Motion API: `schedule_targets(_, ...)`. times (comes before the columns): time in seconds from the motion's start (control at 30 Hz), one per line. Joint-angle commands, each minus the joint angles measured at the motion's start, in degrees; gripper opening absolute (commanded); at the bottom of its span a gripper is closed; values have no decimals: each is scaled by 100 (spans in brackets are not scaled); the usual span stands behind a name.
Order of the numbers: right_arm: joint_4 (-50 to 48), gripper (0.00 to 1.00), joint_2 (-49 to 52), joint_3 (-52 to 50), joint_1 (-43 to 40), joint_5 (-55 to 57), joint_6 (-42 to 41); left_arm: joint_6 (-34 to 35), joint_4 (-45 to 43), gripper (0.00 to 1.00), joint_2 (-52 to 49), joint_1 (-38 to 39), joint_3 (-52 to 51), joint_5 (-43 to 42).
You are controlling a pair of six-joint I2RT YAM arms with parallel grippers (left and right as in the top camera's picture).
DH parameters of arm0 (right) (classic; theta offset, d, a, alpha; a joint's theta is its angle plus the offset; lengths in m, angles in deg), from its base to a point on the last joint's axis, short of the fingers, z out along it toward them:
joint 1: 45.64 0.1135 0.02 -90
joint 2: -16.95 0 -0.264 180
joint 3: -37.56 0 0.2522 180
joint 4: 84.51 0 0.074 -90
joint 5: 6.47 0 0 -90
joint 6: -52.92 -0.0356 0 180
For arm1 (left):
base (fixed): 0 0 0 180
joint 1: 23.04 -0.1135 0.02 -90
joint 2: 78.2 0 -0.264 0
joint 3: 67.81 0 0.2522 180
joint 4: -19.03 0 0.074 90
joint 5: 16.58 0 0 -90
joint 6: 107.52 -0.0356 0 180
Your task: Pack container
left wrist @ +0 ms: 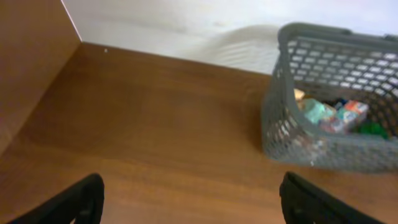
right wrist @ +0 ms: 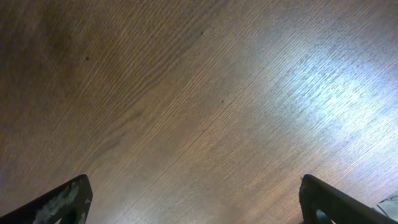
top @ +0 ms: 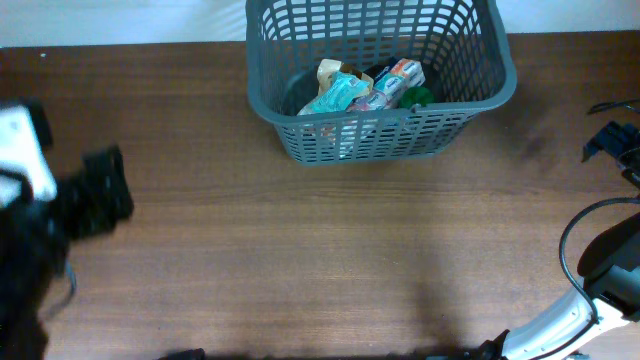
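The container (top: 400,132) is set upright at the far middle of the table (top: 300,260), some packets (top: 365,88) lying inside. It is judged light, stiff and smooth, best gripped at the solid rim. The left gripper (left wrist: 193,199) and right gripper (right wrist: 196,199) are held wide open, empty.

Container (top: 370,140) at the far edge of the surface (top: 300,250), just right of centre, packets (top: 365,88) piled inside; left arm (top: 60,200) at the left edge, right arm (top: 610,260) far right.

A brown wood-grain table (top: 300,250) meets a plain white surface (left wrist: 186,25) behind, with bright glare (right wrist: 329,81) on its top.
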Motion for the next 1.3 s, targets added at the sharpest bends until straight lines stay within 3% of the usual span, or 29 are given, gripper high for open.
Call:
schedule_targets(0.0,-13,99,-68,-11,28,-9,35,-168,-46,82,634,-28,-293,-389)
schedule_targets(0.13,-13,99,-68,-11,28,-11,35,-66,-105,82,1318,-28,-553,-730)
schedule_targets(0.33,-13,99,-68,-11,28,-11,35,68,680,83,1786,-28,-601,-726)
schedule_targets(0.37,-13,99,-68,-11,28,-9,35,68,846,98,1812,-28,-601,-723)
schedule_targets(0.4,-13,99,-68,-11,28,-11,35,68,992,99,1825,-28,-601,-728)
schedule_targets(0.93,-13,99,-68,-11,28,-11,35,33,1097,99,1838,-26,-612,-732)
schedule_targets(1.27,-13,99,-68,-11,28,-11,35,-986,1097,99,1838,-26,-612,-966)
